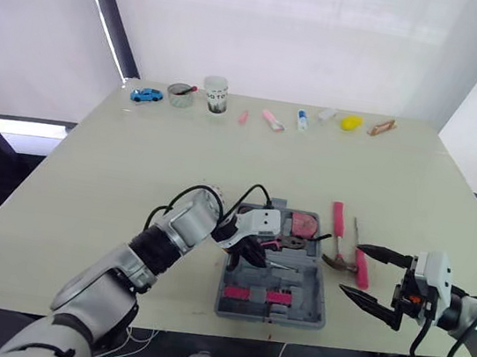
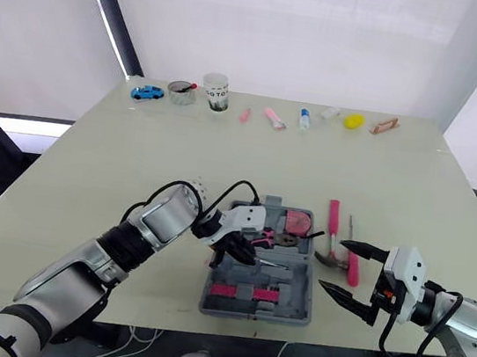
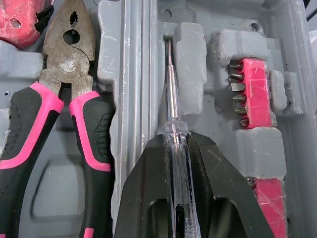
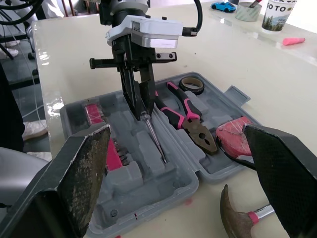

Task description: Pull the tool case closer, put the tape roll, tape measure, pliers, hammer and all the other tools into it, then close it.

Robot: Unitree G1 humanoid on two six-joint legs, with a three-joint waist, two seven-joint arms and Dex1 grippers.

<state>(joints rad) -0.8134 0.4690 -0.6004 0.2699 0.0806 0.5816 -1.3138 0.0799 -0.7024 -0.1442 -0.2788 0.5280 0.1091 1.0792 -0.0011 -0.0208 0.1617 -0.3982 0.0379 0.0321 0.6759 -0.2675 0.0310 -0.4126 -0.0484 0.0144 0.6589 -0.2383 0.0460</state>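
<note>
We are recording left arm (image 1: 168,240) angled into tool case (image 1: 314,315), jaws clamping screwdriver (image 3: 172,99); right arm (image 1: 468,313) hovering at case's 3 o'clock, jaws wide.

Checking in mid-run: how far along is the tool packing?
Done: the open grey plastic tool case sits close, holding the pink-handled pliers, black tape roll and pink tape measure. In hand: the left gripper grips a clear-handled screwdriver over its slot; the right gripper hangs open. Left: the steel-headed hammer and a long pink tool beside the case, then closing it.
</note>
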